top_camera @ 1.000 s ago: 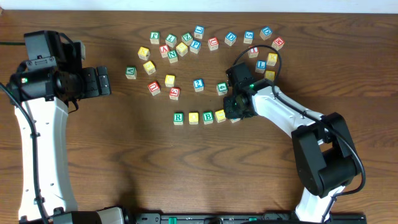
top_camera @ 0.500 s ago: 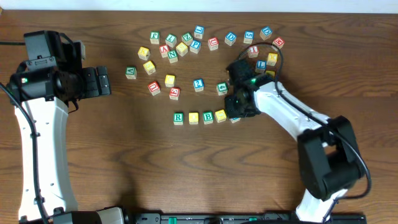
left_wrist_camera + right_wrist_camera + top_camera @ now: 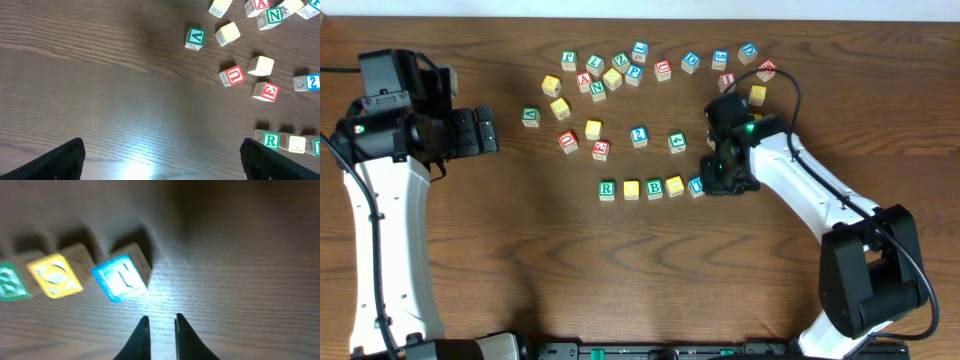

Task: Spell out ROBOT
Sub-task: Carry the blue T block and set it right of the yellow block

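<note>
A row of letter blocks lies mid-table: green R [image 3: 607, 188], yellow O [image 3: 631, 188], green B [image 3: 654, 187], yellow O [image 3: 674, 185] and blue T [image 3: 696, 185]. My right gripper [image 3: 724, 181] is just right of the T, shut but for a thin gap and empty. In the right wrist view its fingertips [image 3: 161, 322] sit just below the blue T [image 3: 120, 278], apart from it, with the yellow O [image 3: 54, 275] beside that. My left gripper [image 3: 486, 131] is open and empty at the far left. The left wrist view [image 3: 162, 160] shows the R [image 3: 270, 140] at its right edge.
Many loose letter blocks are scattered at the back, from a yellow one [image 3: 551, 85] to a red one [image 3: 766, 69]. A green block [image 3: 530, 116], a red block [image 3: 568, 141] and a blue 2 block [image 3: 639, 136] lie nearer the row.
My right gripper has moved right and off the row's end, uncovering the blue T beside the second O. The left arm has not moved.
</note>
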You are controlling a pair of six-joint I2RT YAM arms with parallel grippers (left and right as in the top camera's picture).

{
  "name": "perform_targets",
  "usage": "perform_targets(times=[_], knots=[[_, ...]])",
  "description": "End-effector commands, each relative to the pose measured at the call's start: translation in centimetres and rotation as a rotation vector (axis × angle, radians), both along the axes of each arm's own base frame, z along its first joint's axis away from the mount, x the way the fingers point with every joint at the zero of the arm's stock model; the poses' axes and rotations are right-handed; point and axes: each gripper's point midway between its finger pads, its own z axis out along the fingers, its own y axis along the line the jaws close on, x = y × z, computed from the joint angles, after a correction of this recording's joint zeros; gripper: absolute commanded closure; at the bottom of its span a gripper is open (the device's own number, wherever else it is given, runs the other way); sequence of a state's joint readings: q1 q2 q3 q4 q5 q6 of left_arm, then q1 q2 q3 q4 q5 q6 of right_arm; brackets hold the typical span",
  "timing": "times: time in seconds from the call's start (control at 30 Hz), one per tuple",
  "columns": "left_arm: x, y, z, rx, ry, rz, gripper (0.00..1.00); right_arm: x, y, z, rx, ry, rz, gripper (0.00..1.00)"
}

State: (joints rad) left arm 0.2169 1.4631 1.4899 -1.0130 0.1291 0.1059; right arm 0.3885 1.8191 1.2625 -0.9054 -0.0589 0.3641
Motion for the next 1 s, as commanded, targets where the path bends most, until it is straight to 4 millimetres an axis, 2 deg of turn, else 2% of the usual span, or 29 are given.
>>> perform_targets(times=[0.0, 0.1, 0.4, 0.63, 0.97], knots=[[0.3, 0.1, 1.0, 0.009, -0.028, -0.007, 0.02, -1.0, -0.5, -1.5, -0.021, 0.022, -0.002, 0.93], [0.3, 0.1, 1.0, 0.009, -0.028, -0.007, 0.02, -1.4, -0.6, -2.3, -0.022, 0.024, 0.004, 0.97], [0.3, 0.1, 1.0, 0.009, -0.028, -0.007, 0.02, -0.9, 0.9, -4.2, 0.024, -0.046, 0.033, 0.94], [0.3, 0.1, 1.0, 0.009, -0.028, -0.007, 0.02, 0.0, 2.4, -3.9, 0.049, -0.102, 0.063, 0.93], [0.3, 0.1, 1.0, 0.009, -0.028, -0.007, 0.02, 0.1, 3.4, -3.7, 0.081, -0.116, 0.099, 0.92]])
